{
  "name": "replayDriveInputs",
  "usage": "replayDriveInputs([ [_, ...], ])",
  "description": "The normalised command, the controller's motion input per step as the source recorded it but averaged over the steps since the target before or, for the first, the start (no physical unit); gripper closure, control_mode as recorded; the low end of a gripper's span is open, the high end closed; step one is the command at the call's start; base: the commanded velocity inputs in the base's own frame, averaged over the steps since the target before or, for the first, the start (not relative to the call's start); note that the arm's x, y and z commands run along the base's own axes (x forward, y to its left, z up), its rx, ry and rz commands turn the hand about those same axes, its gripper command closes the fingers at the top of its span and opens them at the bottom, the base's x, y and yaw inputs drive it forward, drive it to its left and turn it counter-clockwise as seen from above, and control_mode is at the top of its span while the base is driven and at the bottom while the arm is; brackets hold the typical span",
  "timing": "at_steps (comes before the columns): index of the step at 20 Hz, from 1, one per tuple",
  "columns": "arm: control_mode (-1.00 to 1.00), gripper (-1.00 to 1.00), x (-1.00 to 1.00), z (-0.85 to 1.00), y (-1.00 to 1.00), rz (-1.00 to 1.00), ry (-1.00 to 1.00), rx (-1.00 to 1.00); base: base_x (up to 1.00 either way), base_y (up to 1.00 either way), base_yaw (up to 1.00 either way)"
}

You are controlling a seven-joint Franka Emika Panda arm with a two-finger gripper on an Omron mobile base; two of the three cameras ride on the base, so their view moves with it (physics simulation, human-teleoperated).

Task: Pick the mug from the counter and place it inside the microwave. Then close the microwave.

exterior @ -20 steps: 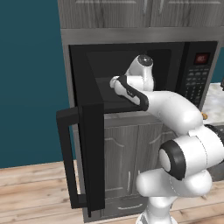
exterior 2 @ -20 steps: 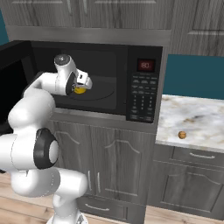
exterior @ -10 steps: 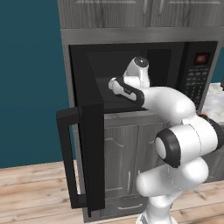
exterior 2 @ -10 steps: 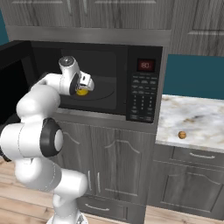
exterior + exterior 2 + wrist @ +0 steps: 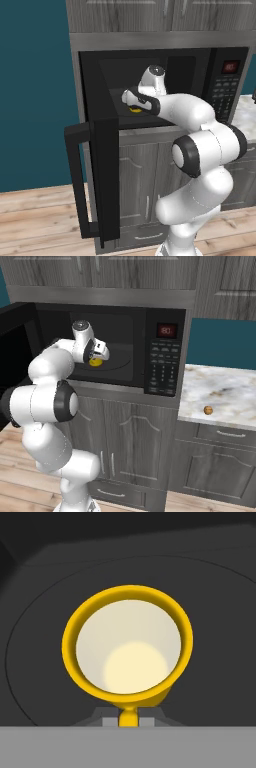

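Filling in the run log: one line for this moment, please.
gripper: shut on mug | mug: inside microwave cavity | door: open

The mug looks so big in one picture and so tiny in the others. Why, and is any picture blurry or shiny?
Hand view: the camera sits right over the mug, so it looms large and sharp, its cream inside unevenly lit, with a bright spot low in the middle. Left base view: the mug is a small yellow sliver beside the gripper, deep in the dark microwave. Right base view: small again, nothing blurred.
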Motion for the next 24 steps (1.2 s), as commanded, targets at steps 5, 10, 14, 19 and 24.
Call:
replayDriveInputs([
  [5,-1.0,1.0,0.0,-0.25,0.17,0.0,0.0,0.0,0.0,0.0,0.0],
  [10,-1.0,1.0,0.0,-0.01,0.1,0.0,0.0,0.0,0.0,0.0,0.0],
  [14,-1.0,-1.0,0.0,0.0,0.0,0.0,0.0,0.0,0.0,0.0,0.0],
  [19,-1.0,-1.0,0.0,0.0,0.0,0.0,0.0,0.0,0.0,0.0,0.0],
  [24,-1.0,-1.0,-0.23,0.0,0.0,0.0,-0.07,0.0,0.0,0.0,0.0],
])
